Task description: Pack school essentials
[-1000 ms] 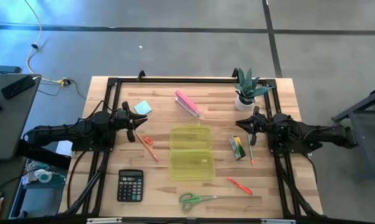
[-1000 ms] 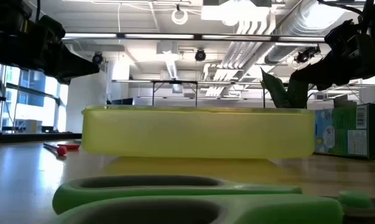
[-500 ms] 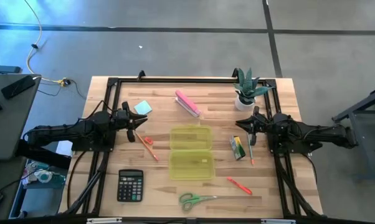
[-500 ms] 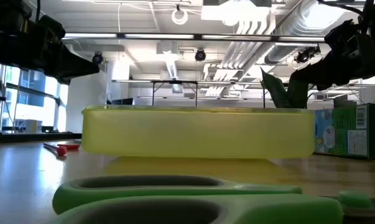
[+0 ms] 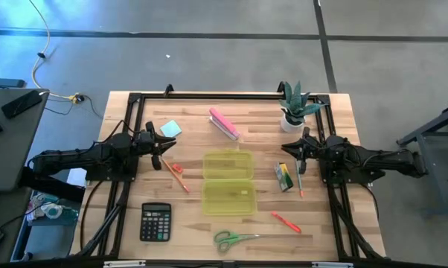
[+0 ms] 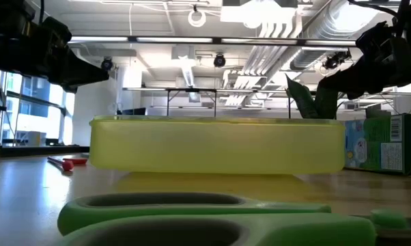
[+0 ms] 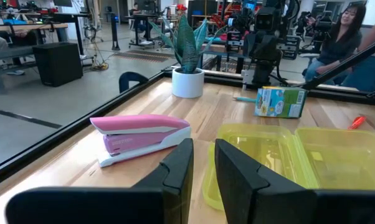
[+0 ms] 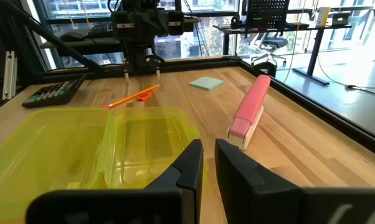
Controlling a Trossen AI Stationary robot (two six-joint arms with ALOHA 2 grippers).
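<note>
High view, nearest: scissors (image 5: 234,239) lie in front of the open yellow case (image 5: 228,182).
Beside case: pens (image 5: 176,174) left, crayon box (image 5: 284,176) right.
Beyond case: note pad (image 5: 170,129) far-left.
Left gripper (image 5: 164,151): nearly closed, empty.
Right gripper (image 5: 288,150): nearly closed, empty.
Advice: spread fingers before descending squarely.
Writing: crayon box print unreadable.

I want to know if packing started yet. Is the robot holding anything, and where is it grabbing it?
Nothing is held. The left claw and the right claw are both nearly shut on empty air, hovering above the table.
</note>
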